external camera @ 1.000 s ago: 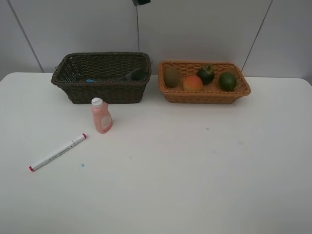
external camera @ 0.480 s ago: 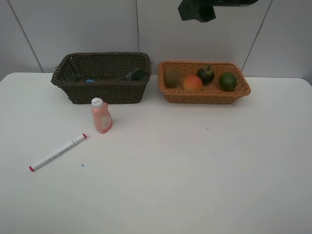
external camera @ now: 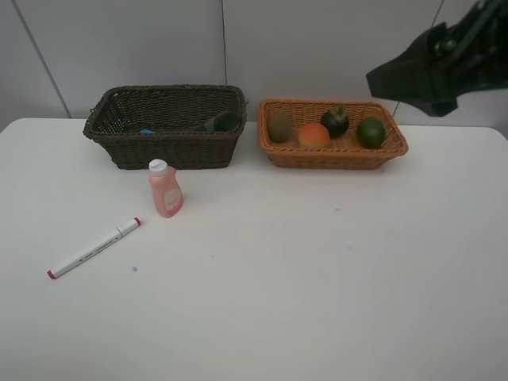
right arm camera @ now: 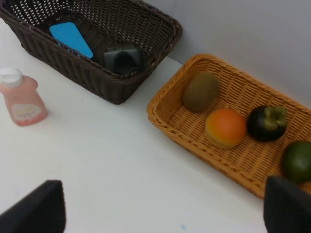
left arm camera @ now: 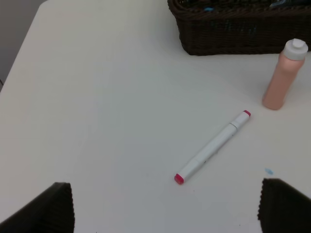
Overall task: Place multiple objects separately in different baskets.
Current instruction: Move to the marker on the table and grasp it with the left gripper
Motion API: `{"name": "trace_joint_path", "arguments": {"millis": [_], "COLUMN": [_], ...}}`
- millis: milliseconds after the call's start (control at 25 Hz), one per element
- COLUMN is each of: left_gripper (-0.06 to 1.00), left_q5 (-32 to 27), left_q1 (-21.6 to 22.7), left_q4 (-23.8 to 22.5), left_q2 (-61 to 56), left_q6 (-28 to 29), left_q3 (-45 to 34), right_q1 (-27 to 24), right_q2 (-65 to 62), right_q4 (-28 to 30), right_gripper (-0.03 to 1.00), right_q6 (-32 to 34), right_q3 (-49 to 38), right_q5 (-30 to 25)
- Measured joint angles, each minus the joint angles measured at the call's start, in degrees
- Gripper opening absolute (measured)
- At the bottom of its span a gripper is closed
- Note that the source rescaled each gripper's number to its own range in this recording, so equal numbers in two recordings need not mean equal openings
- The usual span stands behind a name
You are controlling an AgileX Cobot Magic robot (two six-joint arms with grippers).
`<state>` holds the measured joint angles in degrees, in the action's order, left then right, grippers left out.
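The left pincer [left arm camera: 167,206] hangs with its fingers wide apart, empty, above the white desk [external camera: 317,278] near the white red-ended marker [external camera: 94,248], which lies flat; the pink white-capped bottle [external camera: 166,190] stands upright just before the dark brown basket [external camera: 163,151]; inside that basket lie a blue-topped eraser [right arm camera: 71,39] and a dark grey item [right arm camera: 124,59]; the right pincer [right arm camera: 165,204], likewise spread and empty, faces the orange-tan basket [external camera: 333,157], which holds the kiwi [external camera: 279,125], peach [external camera: 314,135], mangosteen [external camera: 335,121] and green fruit [external camera: 371,132].

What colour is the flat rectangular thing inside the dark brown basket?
The flat thing is bright blue, seen best in the right wrist view.
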<state>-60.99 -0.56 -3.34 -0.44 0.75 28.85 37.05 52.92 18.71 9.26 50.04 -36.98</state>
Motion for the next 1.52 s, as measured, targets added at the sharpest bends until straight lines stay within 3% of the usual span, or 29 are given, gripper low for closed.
{"name": "trace_joint_path", "arguments": {"millis": [320, 600, 720, 920, 1160, 1520], "left_gripper": [1.0, 1.0, 1.0, 1.0, 1.0, 1.0], "left_q5": [0.0, 0.0, 0.0, 0.0, 0.0, 0.0], "left_q1": [0.0, 0.0, 0.0, 0.0, 0.0, 0.0], "left_q4": [0.0, 0.0, 0.0, 0.0, 0.0, 0.0], "left_q2": [0.0, 0.0, 0.0, 0.0, 0.0, 0.0], "left_q6": [0.0, 0.0, 0.0, 0.0, 0.0, 0.0], "left_q3": [0.0, 0.0, 0.0, 0.0, 0.0, 0.0], "right_q1": [0.0, 0.0, -0.71, -6.22, -10.52, -20.11], "right_q2": [-12.27, -14.94, -18.79, -29.07, -38.13, -46.17], "right_q4": [0.0, 0.62, 0.53, -0.32, -4.59, -11.68], "right_gripper": [0.99, 0.99, 0.99, 0.99, 0.99, 0.99], "right_q6": [0.0, 0.0, 0.0, 0.0, -0.07, -8.41], "right_q3": [-2.33, -2.46, -4.51, -12.48, -17.29, -17.33], "right_q5": [-11.13, -20.71, -20.58, -20.27, -20.85, -23.42]}}
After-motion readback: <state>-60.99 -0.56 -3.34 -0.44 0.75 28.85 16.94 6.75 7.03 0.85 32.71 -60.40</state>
